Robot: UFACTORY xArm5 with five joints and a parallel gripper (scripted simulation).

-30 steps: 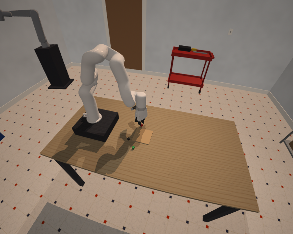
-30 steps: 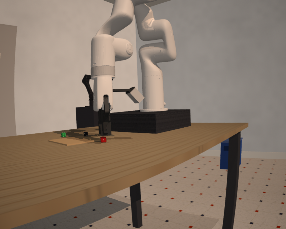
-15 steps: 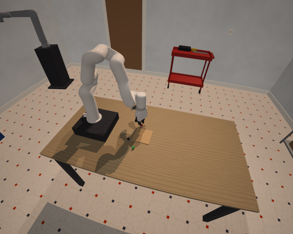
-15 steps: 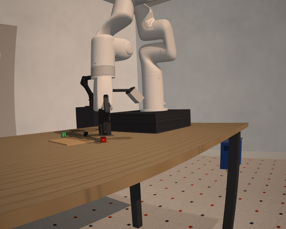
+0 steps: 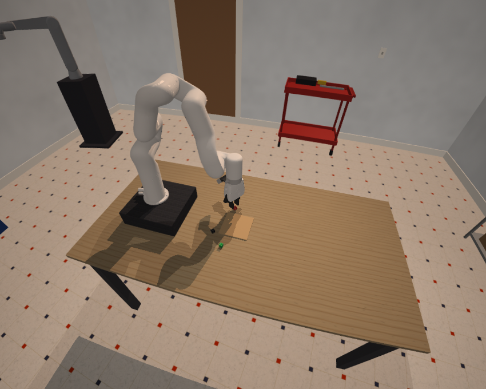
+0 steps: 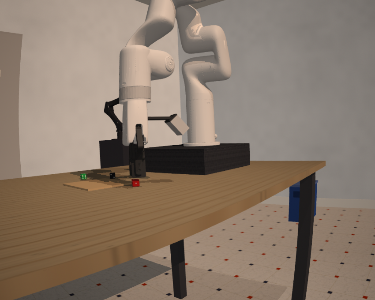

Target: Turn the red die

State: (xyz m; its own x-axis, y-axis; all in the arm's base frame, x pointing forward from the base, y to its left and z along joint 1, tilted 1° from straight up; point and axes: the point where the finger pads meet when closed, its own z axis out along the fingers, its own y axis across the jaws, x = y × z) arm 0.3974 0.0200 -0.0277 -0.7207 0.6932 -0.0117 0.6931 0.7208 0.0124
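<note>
The red die [image 5: 235, 207] lies on the bare table just off the tan mat [image 5: 239, 226], near the mat's far edge in the top view. It also shows in the exterior view [image 6: 135, 182], to the right of the mat [image 6: 91, 185]. My gripper [image 5: 233, 204] points straight down just above the red die, fingers partly open with nothing between them; it also shows in the exterior view [image 6: 137, 175]. The black die [image 5: 212, 230] [image 6: 112, 175] and the green die [image 5: 220, 245] [image 6: 83, 176] lie on the table beside the mat. Their top numbers are too small to read.
The arm's black base block [image 5: 158, 207] stands on the table to the left of the dice. A red cart [image 5: 316, 109] and a black stand [image 5: 88, 109] are on the floor, away from the table.
</note>
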